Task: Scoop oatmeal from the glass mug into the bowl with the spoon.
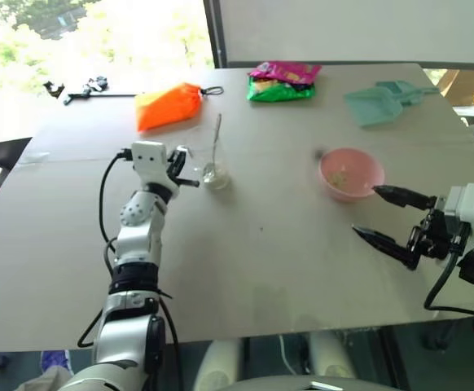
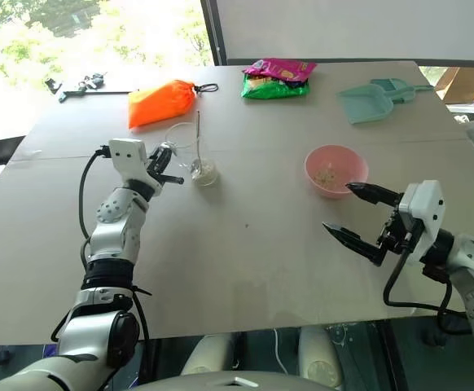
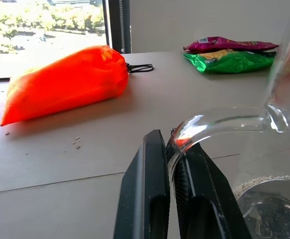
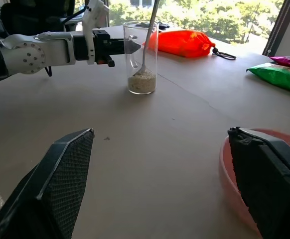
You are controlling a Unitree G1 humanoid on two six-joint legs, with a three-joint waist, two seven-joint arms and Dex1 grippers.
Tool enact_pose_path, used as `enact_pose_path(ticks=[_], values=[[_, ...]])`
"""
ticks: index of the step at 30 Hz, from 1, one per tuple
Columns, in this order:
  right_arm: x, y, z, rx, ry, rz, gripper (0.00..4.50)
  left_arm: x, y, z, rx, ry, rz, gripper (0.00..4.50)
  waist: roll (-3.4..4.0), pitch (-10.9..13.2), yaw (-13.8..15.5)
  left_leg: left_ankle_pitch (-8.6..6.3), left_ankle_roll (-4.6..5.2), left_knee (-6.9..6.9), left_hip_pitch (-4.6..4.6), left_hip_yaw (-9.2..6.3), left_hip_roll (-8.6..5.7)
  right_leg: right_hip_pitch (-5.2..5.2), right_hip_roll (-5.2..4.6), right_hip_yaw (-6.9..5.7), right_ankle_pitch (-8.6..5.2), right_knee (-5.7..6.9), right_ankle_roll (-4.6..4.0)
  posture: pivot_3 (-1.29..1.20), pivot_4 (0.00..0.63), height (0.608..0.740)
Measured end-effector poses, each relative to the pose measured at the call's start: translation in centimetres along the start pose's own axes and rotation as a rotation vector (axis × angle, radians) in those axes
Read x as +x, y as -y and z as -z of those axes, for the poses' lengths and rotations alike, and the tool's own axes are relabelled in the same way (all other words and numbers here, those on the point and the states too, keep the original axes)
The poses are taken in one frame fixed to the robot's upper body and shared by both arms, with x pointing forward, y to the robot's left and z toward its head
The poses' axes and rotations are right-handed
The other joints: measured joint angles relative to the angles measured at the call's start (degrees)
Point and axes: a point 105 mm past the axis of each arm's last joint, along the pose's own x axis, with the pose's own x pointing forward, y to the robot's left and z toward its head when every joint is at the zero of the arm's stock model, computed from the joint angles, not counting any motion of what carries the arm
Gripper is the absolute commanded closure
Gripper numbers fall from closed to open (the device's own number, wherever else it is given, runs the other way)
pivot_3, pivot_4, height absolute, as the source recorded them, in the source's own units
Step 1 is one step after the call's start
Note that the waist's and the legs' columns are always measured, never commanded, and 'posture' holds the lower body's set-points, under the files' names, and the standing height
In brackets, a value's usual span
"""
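One clear, straight-sided glass mug [image 4: 141, 57] is standing left of centre in the head views, holding one slim silver metal spoon [image 4: 149, 37] upright in a small heap of pale oatmeal flakes [image 4: 142, 82]. The left gripper [image 3: 172, 149] is pinching the mug's handle, fingers clamped tight. One round pink plastic bowl [image 1: 351, 173] is sitting at right of centre with a few flakes inside. The right gripper [image 2: 352, 213] is hanging just beside the bowl, fingers spread wide, holding nothing.

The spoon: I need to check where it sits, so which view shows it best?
The right wrist view: the spoon stands in the glass mug, bowl end in the oatmeal, handle leaning on the rim. Both eye views show it small from above. The left wrist view shows the mug's handle, clamped by the left gripper.
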Motion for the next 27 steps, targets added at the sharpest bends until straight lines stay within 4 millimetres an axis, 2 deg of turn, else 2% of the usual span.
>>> enact_pose_path(ticks=[9, 10, 12, 16, 17, 21, 24, 27], values=[[-0.2, 0.1, -0.6, -0.049, -0.004, -0.046, 0.13, -0.1, -0.7, 0.0, 0.001, -0.035, -0.028, 4.5, 0.0, 0.0, 0.0, 0.0, 0.0, -0.01, 0.05, -0.05, 0.0, 0.06, 0.0, -0.02, 0.0, -0.01, 0.0, 0.0, 0.15, 0.74], [-0.3, 0.2, -0.6, -0.052, -0.004, -0.046, 0.0, -0.2, -0.8, 0.1, -0.009, -0.041, -0.027, 3.75, 0.0, 0.0, 0.0, 0.0, 0.0, -0.01, 0.05, -0.06, 0.0, 0.07, 0.0, -0.02, 0.0, -0.01, 0.0, 0.0, 0.15, 0.74], [-0.4, 0.3, -0.4, -0.051, -0.008, -0.044, 0.0, -0.2, -1.0, 0.1, -0.01, -0.055, -0.024, 3.27, 0.0, 0.0, 0.1, 0.0, 0.0, -0.01, 0.05, -0.07, 0.0, 0.06, 0.0, -0.04, 0.0, -0.01, 0.0, 0.0, 0.15, 0.74], [-0.6, 0.2, 0.1, -0.037, -0.019, -0.037, 0.0, -1.2, -1.8, -0.2, -0.01, -0.066, -0.032, 1.53, 0.0, 0.0, 0.1, 0.0, -0.02, -0.09, 0.04, -0.08, 0.01, 0.06, 0.0, -0.03, 0.0, -0.1, 0.0, 0.0, 0.15, 0.74], [-0.7, 0.2, 0.2, -0.032, -0.023, -0.032, 0.0, -1.4, -2.1, -0.4, -0.016, -0.064, -0.038, 1.22, 0.0, 0.0, 0.1, 0.01, -0.02, -0.09, 0.04, -0.08, 0.01, 0.06, -0.01, -0.03, 0.0, -0.11, 0.0, 0.0, 0.15, 0.74], [-1.4, 0.8, 1.2, -0.021, -0.053, 0.027, 0.0, -3.5, -2.5, -1.0, -0.011, -0.069, -0.034, 1.22, 0.0, 0.0, 0.2, 0.01, -0.03, -0.22, 0.05, -0.07, 0.02, 0.06, -0.04, -0.01, 0.0, -0.22, 0.0, 0.0, 0.15, 0.74], [-2.6, 1.4, 2.2, -0.023, -0.109, 0.097, 0.0, -6.4, -2.4, -1.2, -0.026, -0.085, -0.011, 1.22, 0.0, 0.0, 0.3, 0.01, -0.03, -0.45, 0.08, -0.05, 0.05, 0.06, -0.04, 0.0, 0.0, -0.39, -0.01, 0.0, 0.15, 0.74], [-4.7, 1.8, 4.0, 0.012, -0.186, 0.166, 0.0, -9.6, -1.8, -1.2, -0.018, -0.119, 0.031, 1.22, 0.01, 0.0, 0.5, 0.04, -0.1, -0.81, 0.25, 0.01, 0.09, 0.23, -0.05, 0.01, 0.0, -0.76, -0.01, 0.0, 0.15, 0.74]])
